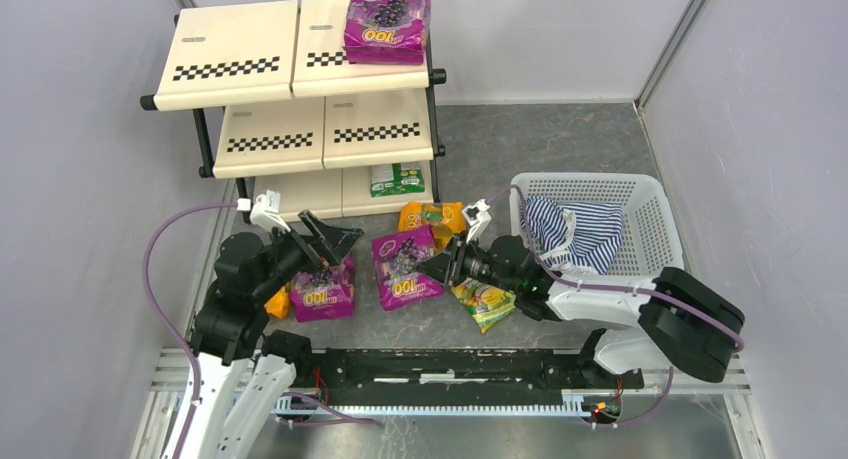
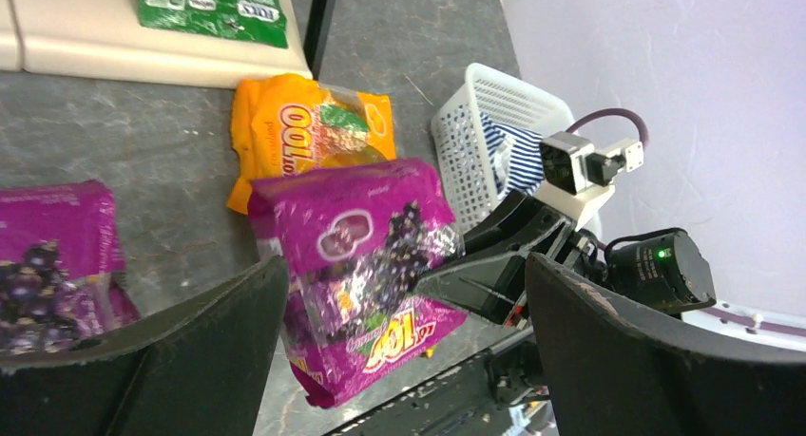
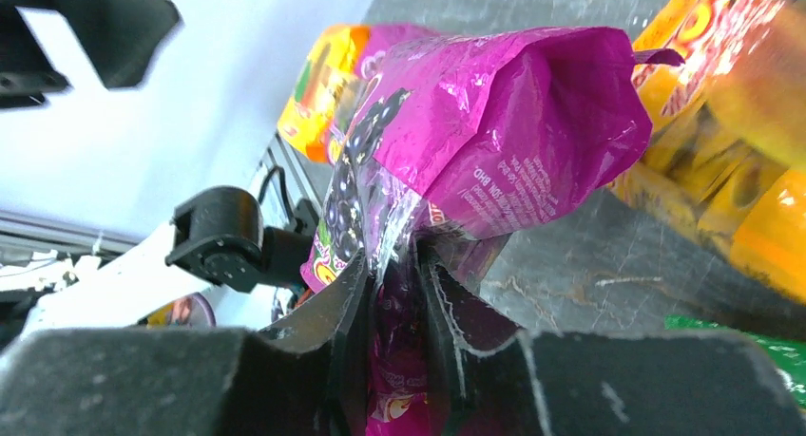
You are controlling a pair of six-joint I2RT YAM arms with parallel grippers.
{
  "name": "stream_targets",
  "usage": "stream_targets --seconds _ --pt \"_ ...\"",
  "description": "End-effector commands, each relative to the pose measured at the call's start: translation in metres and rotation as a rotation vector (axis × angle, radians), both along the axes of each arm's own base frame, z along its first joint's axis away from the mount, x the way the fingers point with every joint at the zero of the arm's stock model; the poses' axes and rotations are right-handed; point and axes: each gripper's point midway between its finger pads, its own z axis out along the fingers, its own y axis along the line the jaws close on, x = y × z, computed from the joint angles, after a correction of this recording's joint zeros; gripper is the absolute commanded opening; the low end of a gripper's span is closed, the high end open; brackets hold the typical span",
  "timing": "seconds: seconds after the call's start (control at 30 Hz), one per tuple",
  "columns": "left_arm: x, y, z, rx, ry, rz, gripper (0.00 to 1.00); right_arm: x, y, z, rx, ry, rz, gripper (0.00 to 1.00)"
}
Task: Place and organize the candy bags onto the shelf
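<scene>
One orange bag (image 1: 430,217) just behind purple bag (image 1: 403,269) in right hand (image 1: 438,266)

We saw purple, grape-printed candy bags (image 1: 388,21). The shelf (image 1: 230,54) was cream with black checkered strips; the cloth (image 1: 575,231) was blue-white striped.

Bright even light; glare on purple bag (image 3: 513,113).

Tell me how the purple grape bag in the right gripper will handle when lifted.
Likely floppy: the purple grape bag is pinched by one edge in the right gripper, film creasing there, so it should sag. Probably slippery: the glossy film shows glare. The lumpy body suggests loose contents that may shift.
</scene>
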Motion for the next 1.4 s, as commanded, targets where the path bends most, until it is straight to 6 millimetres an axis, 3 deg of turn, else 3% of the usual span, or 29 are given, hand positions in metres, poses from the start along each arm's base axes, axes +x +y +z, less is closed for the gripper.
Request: stream_targets --seconds 0.0,0.27,0.43,0.7,0.9,1.1,1.37 --pt "0.003 -0.015 0.006 -0.134 0.025 -0.038 1.0 0.018 -0.01 0.073 0.206 -0.106 -0.072 0.08" --pt "0.003 -0.04 0.003 -0.326 0.057 -0.137 1.0 0.04 -0.036 0.114 0.355 -0.091 -0.212 0.09" --pt "0.004 -0.049 0.002 -0.463 0.049 -0.184 1.0 0.042 -0.039 0.135 0.468 -0.065 -0.233 0.09" --pt "0.01 -0.054 -0.015 -0.5 0.088 -0.17 1.0 0.057 -0.05 0.161 0.558 -0.077 -0.325 0.09" --pt "0.012 -0.071 -0.015 -0.575 0.092 -0.212 1.0 0.061 -0.05 0.18 0.616 -0.09 -0.33 0.09" --pt "0.014 -0.1 -0.007 -0.594 0.081 -0.272 1.0 0.06 -0.05 0.191 0.644 -0.1 -0.32 0.09" --pt "0.025 -0.103 -0.005 -0.646 0.096 -0.224 1.0 0.057 -0.058 0.194 0.666 -0.099 -0.335 0.09"
